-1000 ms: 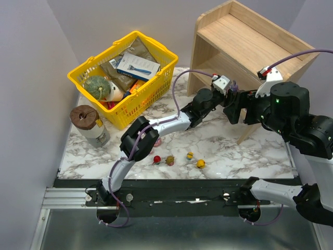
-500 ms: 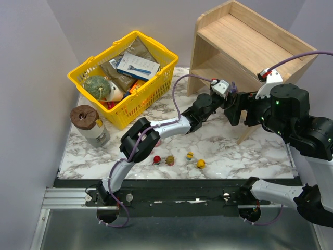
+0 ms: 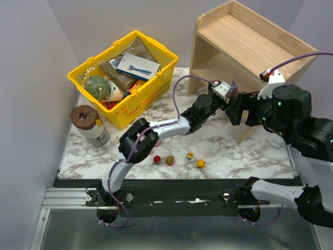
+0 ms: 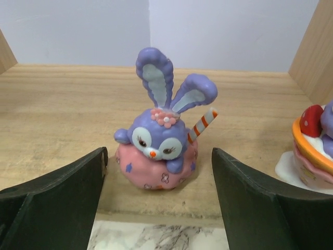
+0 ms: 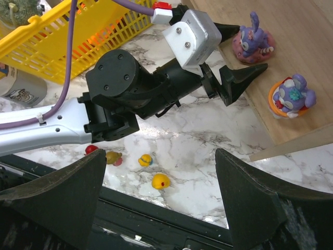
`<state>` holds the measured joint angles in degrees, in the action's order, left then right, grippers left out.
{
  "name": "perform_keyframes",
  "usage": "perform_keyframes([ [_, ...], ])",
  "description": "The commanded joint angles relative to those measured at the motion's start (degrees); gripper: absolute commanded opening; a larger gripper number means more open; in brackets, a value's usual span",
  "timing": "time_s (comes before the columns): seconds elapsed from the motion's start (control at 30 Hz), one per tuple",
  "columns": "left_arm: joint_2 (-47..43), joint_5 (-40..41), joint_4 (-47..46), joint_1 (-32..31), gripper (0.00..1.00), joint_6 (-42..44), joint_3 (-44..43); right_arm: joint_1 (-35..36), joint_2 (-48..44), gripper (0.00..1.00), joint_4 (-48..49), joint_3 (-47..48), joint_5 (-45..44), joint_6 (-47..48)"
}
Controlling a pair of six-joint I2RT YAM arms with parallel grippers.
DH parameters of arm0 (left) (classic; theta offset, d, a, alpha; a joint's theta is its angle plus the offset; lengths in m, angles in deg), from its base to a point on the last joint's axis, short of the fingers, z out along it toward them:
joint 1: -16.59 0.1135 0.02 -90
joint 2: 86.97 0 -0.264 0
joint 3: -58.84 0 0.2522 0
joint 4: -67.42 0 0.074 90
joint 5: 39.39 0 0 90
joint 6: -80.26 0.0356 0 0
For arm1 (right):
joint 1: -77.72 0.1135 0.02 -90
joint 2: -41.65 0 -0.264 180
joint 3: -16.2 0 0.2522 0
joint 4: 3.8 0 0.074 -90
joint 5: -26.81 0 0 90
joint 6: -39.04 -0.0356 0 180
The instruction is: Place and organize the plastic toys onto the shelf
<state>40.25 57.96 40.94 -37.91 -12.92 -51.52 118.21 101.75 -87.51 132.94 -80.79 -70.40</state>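
A purple long-eared toy (image 4: 158, 151) on a pink cushion stands upright on the lower board of the wooden shelf (image 4: 62, 114). My left gripper (image 4: 158, 200) is open, one finger on each side of the toy and just short of it, touching nothing. A second purple toy (image 5: 291, 96) in an orange cup stands on the board to its right. Small round toys lie on the marble: red (image 3: 156, 159), olive (image 3: 169, 160), yellow-blue (image 3: 190, 155) and yellow (image 3: 201, 164). My right gripper (image 5: 161, 208) hangs open and empty above the table, beside the shelf (image 3: 250, 41).
A yellow basket (image 3: 83, 70) of groceries and a green gourd stands at the back left. A jar with a brown lid (image 3: 86, 122) is in front of it. The left arm stretches across the middle of the table toward the shelf.
The left gripper has opened and let go of the long-eared toy, which now stands on the lower shelf board. The right arm has barely moved.
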Motion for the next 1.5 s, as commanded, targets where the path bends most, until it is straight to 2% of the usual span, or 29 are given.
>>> perform_keyframes([
  [0.0,-5.12,2.66,4.66,0.62,0.94,-0.51,6.05,-0.24,-0.42,0.92,-0.27,-0.06,-1.82,-0.42],
  [0.17,-16.97,2.93,2.90,0.80,0.97,0.10,17.11,-0.24,-0.51,0.92,0.60,0.12,-1.12,-1.74],
  [0.3,-26.30,4.33,4.56,0.80,0.98,-0.51,25.13,-0.24,-0.77,0.93,3.06,-1.72,2.74,-1.74],
  [0.4,-33.68,7.56,10.26,0.80,0.98,-1.99,30.23,-0.24,-0.42,0.93,6.22,-5.58,7.82,0.10],
  [0.43,-35.44,8.98,14.89,0.80,0.98,-2.96,31.28,-0.24,0.10,0.93,7.28,-6.81,9.24,1.50],
  [0.6,-50.64,22.75,27.48,1.41,0.99,-6.21,40.42,-0.15,3.00,0.93,20.27,-19.10,20.65,2.66],
  [0.63,-53.10,24.10,32.64,1.85,0.99,-7.27,41.57,-0.15,3.62,0.93,25.52,-20.96,22.33,1.70],
  [0.7,-60.49,27.17,37.76,3.78,0.99,-11.39,44.47,0.38,6.43,0.92,30.21,-24.13,26.11,0.38],
  [0.73,-63.03,28.32,43.18,4.74,0.99,-12.71,45.17,0.99,8.00,0.92,32.14,-25.79,27.44,-0.33],
  [0.87,-77.34,30.26,51.40,7.83,0.99,-15.98,48.95,6.96,16.53,0.91,39.97,-25.99,28.51,2.56],
  [0.97,-84.21,31.84,55.27,8.71,0.99,-15.89,49.40,10.74,25.05,0.90,43.22,-24.15,30.08,7.83],
  [1.13,-88.63,33.34,61.85,9.32,0.99,-15.98,47.56,12.42,34.89,0.86,47.89,-21.60,40.70,16.25],
  [1.23,-89.60,34.48,64.23,9.50,0.99,-16.07,46.50,13.82,37.02,0.83,49.73,-21.76,45.28,21.87],
  [1.3,-90.39,34.39,64.42,9.59,0.99,-15.37,45.89,15.75,38.08,0.83,52.63,-23.95,44.51,25.31],
  [1.33,-90.48,32.39,64.16,9.59,0.99,-14.76,45.62,16.54,38.43,0.83,53.25,-24.57,43.63,29.25],
  [1.47,-88.64,23.95,65.91,9.85,0.99,-10.72,41.59,18.40,40.97,0.82,58.08,-25.99,40.81,34.91],
])
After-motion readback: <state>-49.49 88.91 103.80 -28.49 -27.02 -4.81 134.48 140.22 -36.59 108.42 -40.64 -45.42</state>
